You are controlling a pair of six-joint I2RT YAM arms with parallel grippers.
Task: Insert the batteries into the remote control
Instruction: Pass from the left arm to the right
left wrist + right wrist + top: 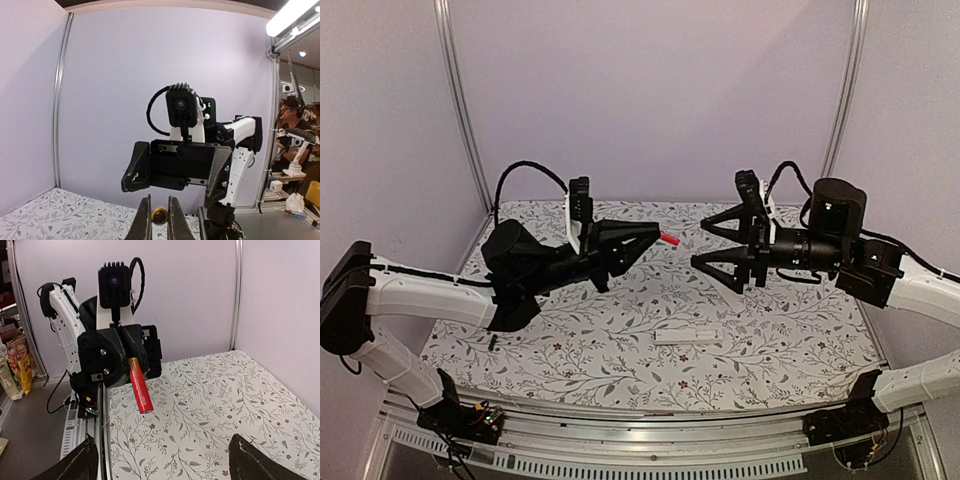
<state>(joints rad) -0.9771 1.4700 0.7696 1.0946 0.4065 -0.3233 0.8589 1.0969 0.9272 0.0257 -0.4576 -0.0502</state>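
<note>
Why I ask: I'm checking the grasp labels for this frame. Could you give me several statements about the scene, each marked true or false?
1. The left gripper is shut on the red-orange battery. True.
2. The right gripper is shut on the remote control. False: it is open and holds nothing.
3. The remote control lies flat on the table. True.
4. The red-orange battery already sits in the remote control's slot. False: the left gripper holds it in the air above the table.
</note>
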